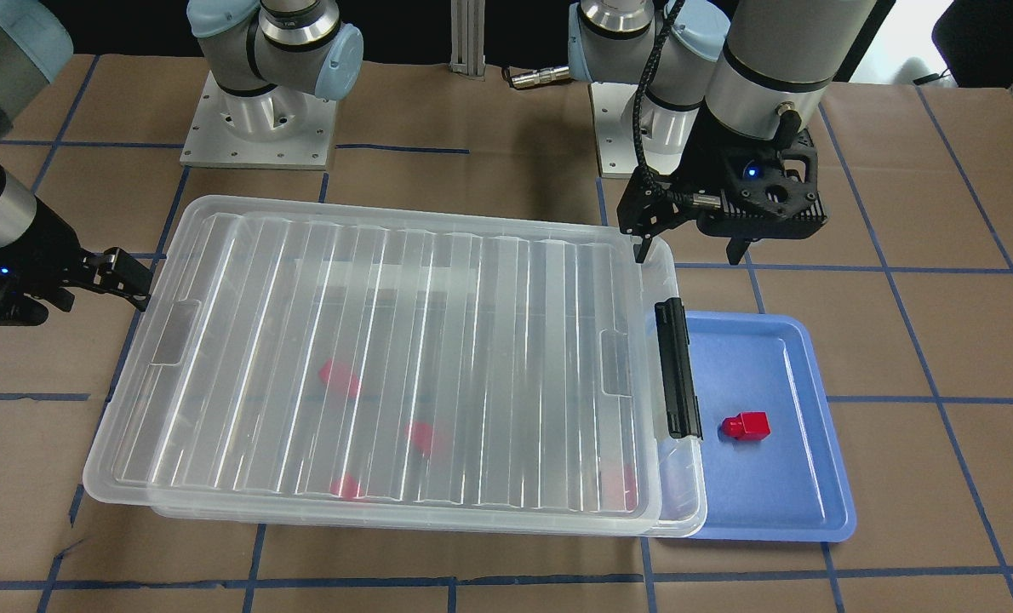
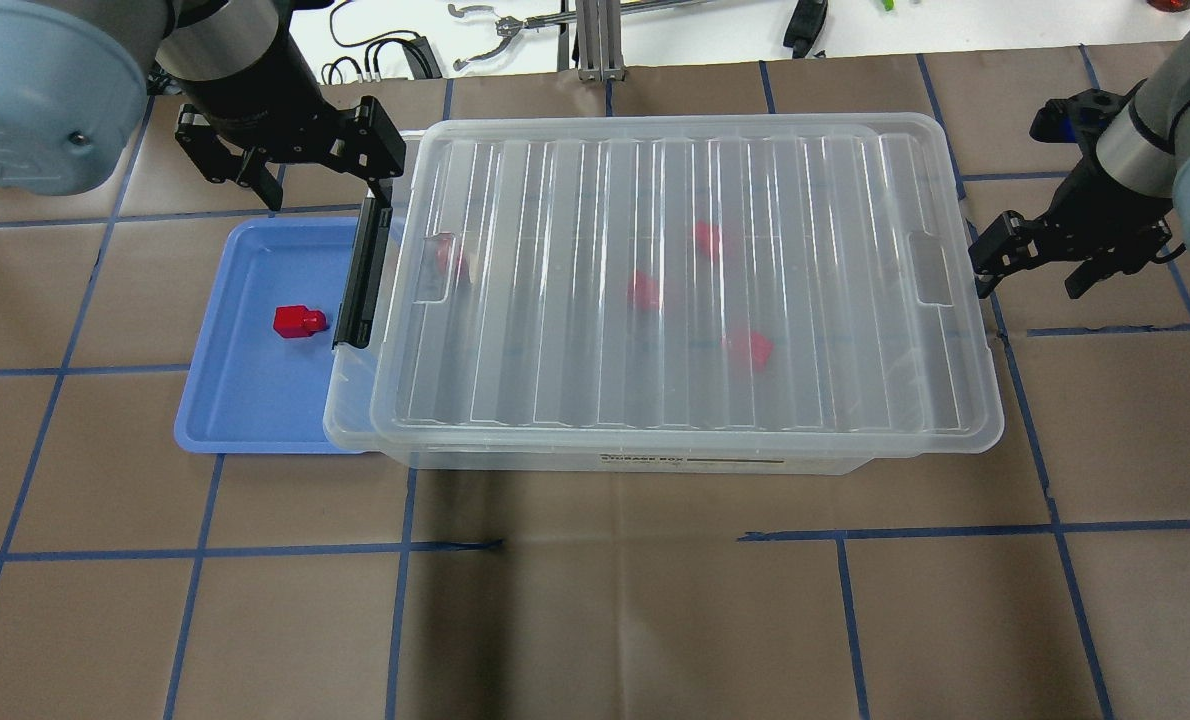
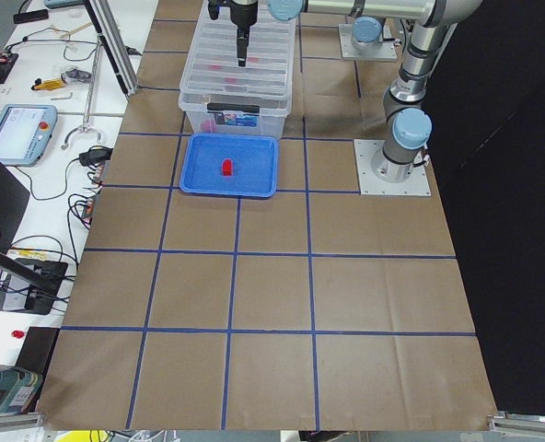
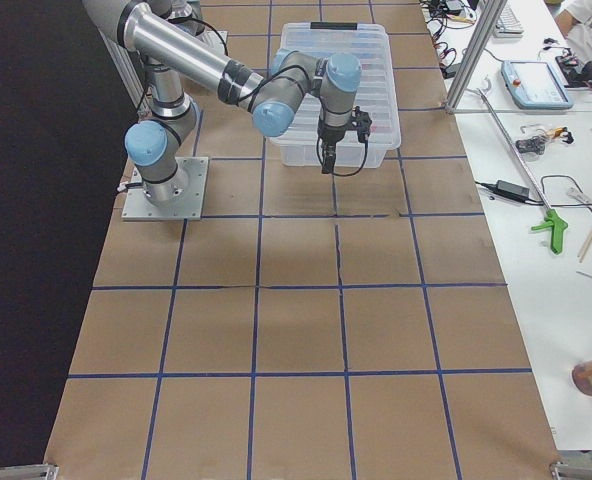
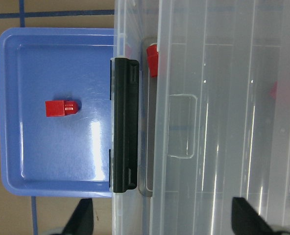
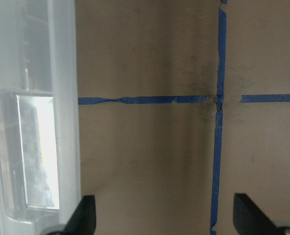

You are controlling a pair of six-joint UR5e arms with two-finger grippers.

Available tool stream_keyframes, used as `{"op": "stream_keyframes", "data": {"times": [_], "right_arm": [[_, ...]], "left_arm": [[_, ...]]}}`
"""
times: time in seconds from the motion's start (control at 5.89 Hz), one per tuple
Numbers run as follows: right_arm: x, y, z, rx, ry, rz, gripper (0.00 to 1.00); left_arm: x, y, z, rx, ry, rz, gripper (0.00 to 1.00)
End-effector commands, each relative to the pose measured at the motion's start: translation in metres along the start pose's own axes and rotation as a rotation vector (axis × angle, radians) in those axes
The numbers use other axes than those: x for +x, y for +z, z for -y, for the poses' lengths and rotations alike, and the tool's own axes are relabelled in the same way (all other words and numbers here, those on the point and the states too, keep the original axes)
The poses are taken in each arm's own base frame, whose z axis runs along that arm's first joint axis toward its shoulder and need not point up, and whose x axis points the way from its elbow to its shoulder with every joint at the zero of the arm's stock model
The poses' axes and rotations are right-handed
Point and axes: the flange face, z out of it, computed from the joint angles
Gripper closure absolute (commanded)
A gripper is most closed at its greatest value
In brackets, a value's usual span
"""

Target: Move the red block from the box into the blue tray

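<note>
One red block [image 2: 298,321] lies in the blue tray [image 2: 245,400], also seen in the left wrist view [image 5: 60,108]. The clear box [image 2: 675,300] has its ribbed lid on, slightly askew, with the black latch bar [image 2: 363,280] at the tray end. Several red blocks [image 2: 643,290] show blurred through the lid. My left gripper [image 2: 325,190] is open and empty, above the far end of the latch and the tray's far rim. My right gripper [image 2: 1030,280] is open and empty, just off the box's right end.
The blue tray's right edge is tucked under the box's left end. Brown paper with blue tape lines covers the table [image 2: 595,600]. Both arm bases [image 1: 260,128] stand behind the box. Cables and tools lie beyond the far edge [image 2: 515,30].
</note>
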Motion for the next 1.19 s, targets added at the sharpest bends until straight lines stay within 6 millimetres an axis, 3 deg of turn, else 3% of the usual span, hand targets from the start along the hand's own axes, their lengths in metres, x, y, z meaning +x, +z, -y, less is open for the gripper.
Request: {"op": "stream_keyframes", "data": {"times": [0.0,0.34,0.68,0.85,1.02], "right_arm": [[-0.021,0.000,0.002,0.004,-0.022,-0.004,0.00],[-0.021,-0.008,0.005,0.022,-0.024,-0.013,0.00],[-0.021,-0.061,0.013,0.094,-0.031,-0.046,0.00],[-0.034,-0.098,0.013,0.113,-0.049,-0.055,0.00],[-0.060,-0.132,0.010,0.109,-0.061,-0.055,0.00]], "left_arm": [[0.000,0.002,0.000,-0.003,0.000,0.001,0.02],[0.000,0.002,0.000,-0.003,0.000,0.001,0.02],[0.000,0.004,0.000,-0.006,0.000,0.001,0.02],[0.000,0.003,0.001,-0.005,0.000,0.001,0.02],[0.000,0.003,0.002,-0.003,0.000,0.001,0.02]]}}
